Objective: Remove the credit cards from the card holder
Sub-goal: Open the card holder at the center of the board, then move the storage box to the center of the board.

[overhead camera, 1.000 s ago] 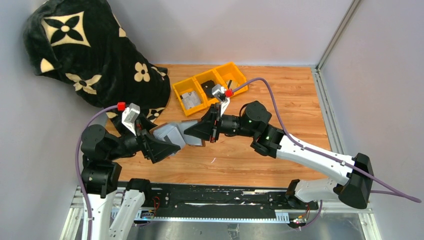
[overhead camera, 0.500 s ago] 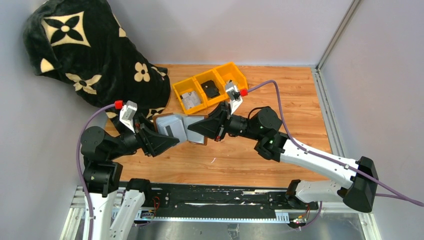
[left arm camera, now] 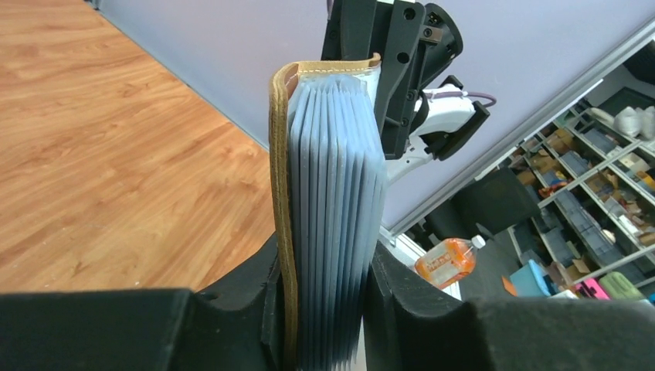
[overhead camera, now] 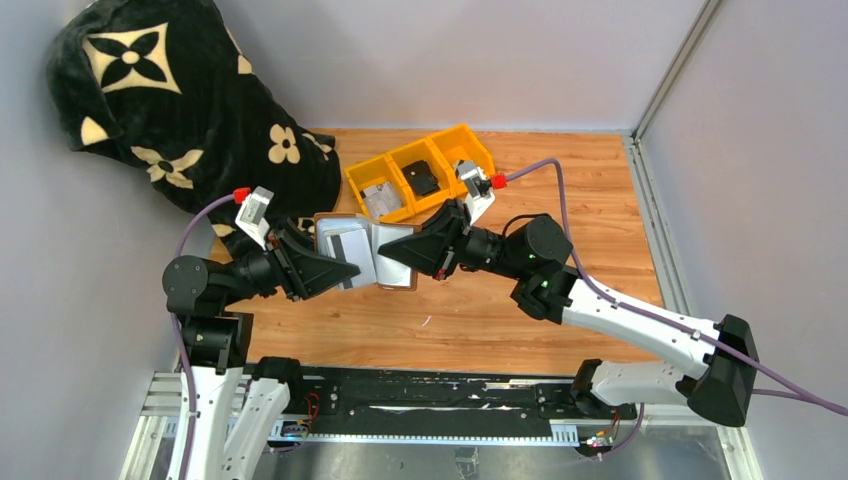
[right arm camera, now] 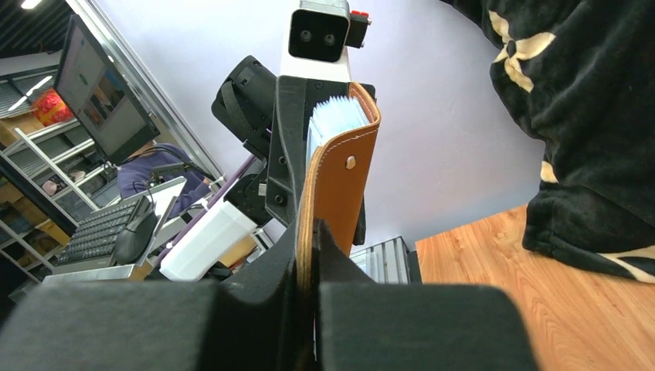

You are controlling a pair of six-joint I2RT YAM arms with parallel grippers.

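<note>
Holding card holder (overhead camera: 365, 235) in air over counter (overhead camera: 560, 200), one end per arm, just in front of yellow tray (overhead camera: 455, 140). Clamping tan cover plus fanned blue-grey sleeves with left fingers (left arm camera: 417, 309). Pinching brown leather flap, snap stud showing, with right fingers (right arm camera: 255, 317), pressed nearly together. Black flowered blanket (overhead camera: 180, 110) at back-left.

Yellow tray (overhead camera: 397, 178) beside black flowered blanket (overhead camera: 180, 110), wooden table (overhead camera: 560, 190)
</note>
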